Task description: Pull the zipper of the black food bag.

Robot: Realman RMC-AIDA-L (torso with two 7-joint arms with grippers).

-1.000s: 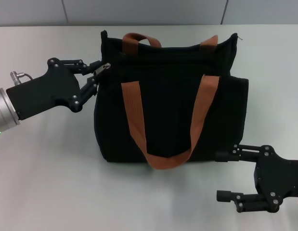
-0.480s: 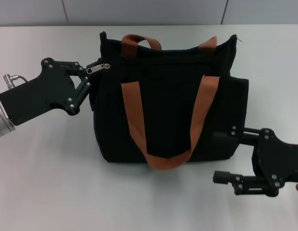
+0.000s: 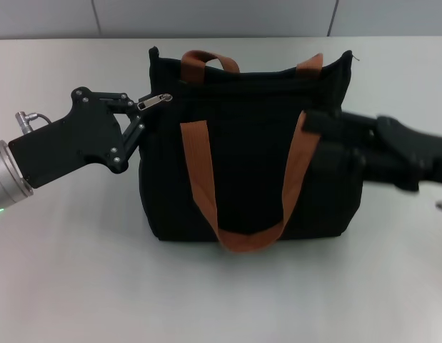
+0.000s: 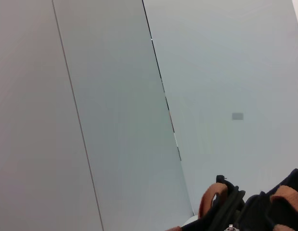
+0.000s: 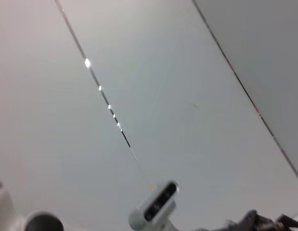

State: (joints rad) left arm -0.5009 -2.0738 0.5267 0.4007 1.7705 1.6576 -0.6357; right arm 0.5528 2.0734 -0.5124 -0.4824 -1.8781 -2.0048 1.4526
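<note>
White table (image 3: 78, 286): left gripper (image 3: 141, 114) at zipper (image 3: 155, 101), black food bag (image 3: 249, 171).

no readable text, no labels, no brand marks, no numbers, no signs in any view

The right claw (image 3: 322, 123) is smeared by motion against the bag's (image 3: 249, 164) right side; whether its fingers are parted or closed cannot be told, and its arm runs off the head view's right edge. The left claw's (image 3: 141, 114) fingertips meet at the zipper (image 3: 155, 101), but whether they pinch the tab is too small to tell. The left arm is cut by the left edge. The zip track past the tab is lost in black fabric. The left wrist view catches only a sliver of bag (image 4: 283, 204) and handle (image 4: 209, 202) at its edge.
</note>
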